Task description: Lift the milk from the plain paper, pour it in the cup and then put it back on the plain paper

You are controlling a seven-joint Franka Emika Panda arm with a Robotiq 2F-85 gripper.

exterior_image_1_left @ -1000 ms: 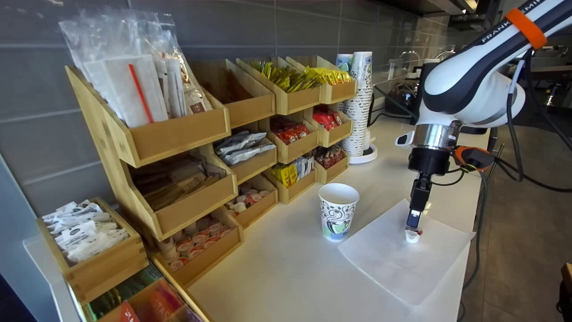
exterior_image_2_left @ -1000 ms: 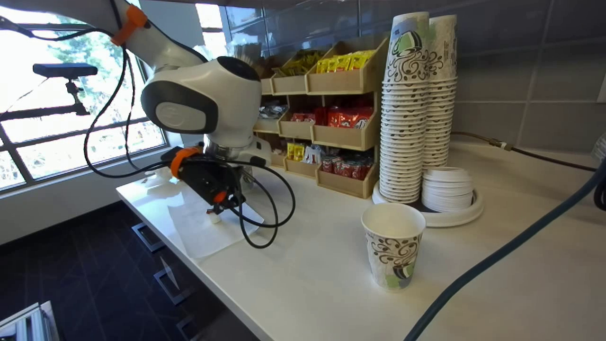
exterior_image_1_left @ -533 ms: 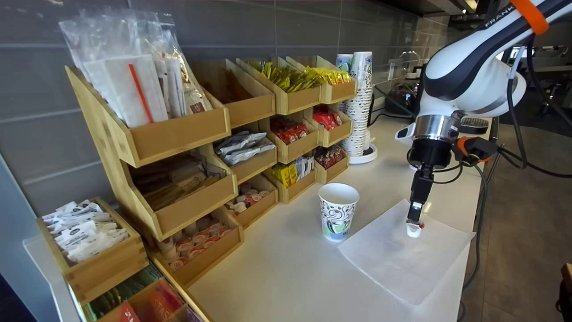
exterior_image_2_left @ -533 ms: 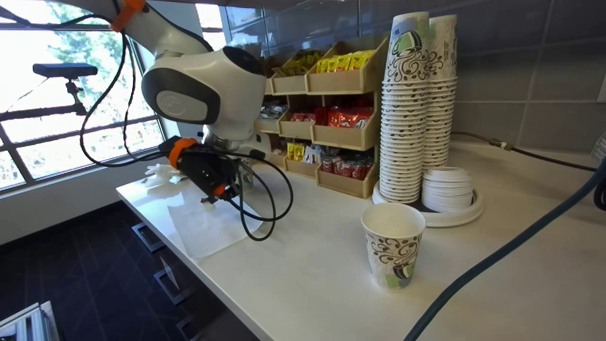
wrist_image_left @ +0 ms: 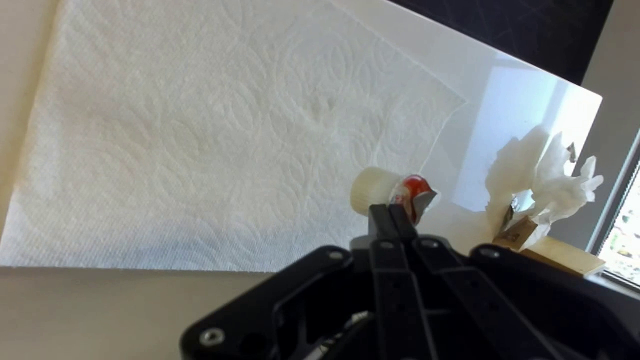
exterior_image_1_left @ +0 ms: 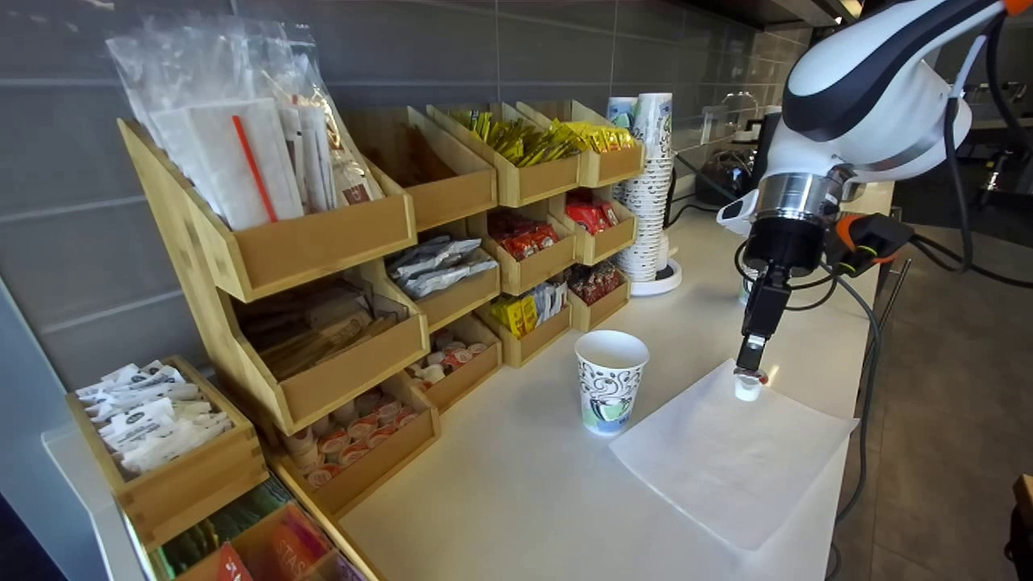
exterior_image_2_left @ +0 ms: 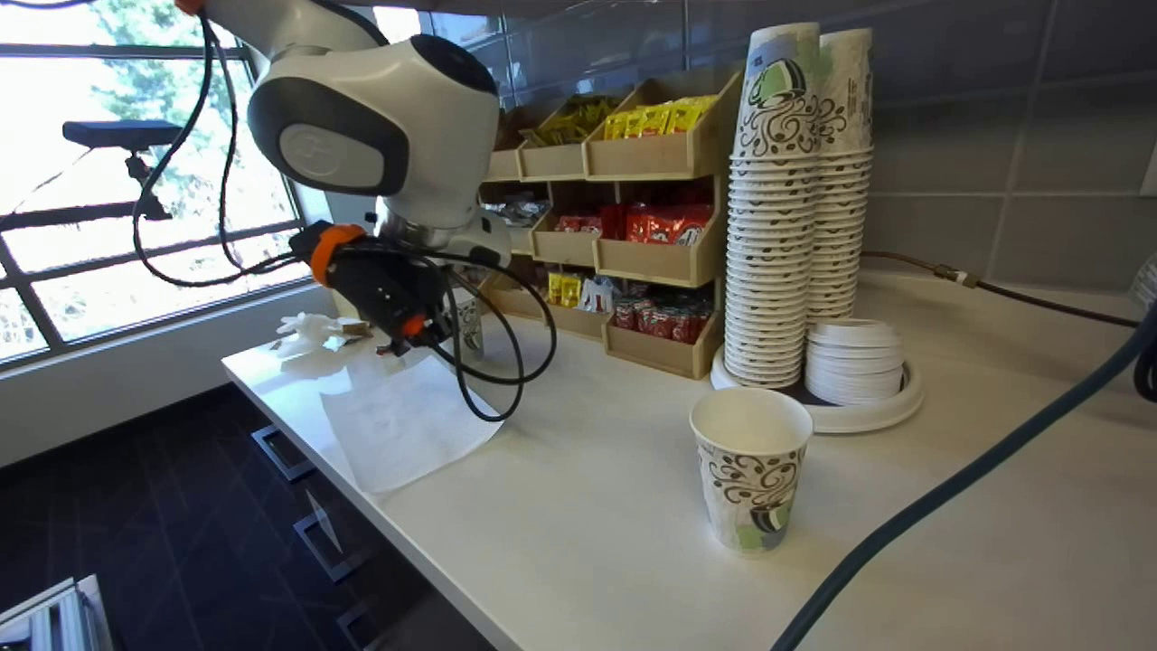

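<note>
Claw (wrist_image_left: 391, 211) closed, pinching the milk (wrist_image_left: 372, 191) at its rim; both sit higher than one second ago, milk held above the plain paper (exterior_image_1_left: 726, 476). Nearby cup (exterior_image_1_left: 609, 391) unmoved, upright on the bench (exterior_image_1_left: 484, 492).

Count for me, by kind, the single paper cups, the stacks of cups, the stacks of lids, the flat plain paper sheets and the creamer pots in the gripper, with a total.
Single paper cups: 2 (in each exterior view, one is partly hidden)
Stacks of cups: 2
Stacks of lids: 1
Flat plain paper sheets: 1
Creamer pots in the gripper: 1
Total: 7
</note>
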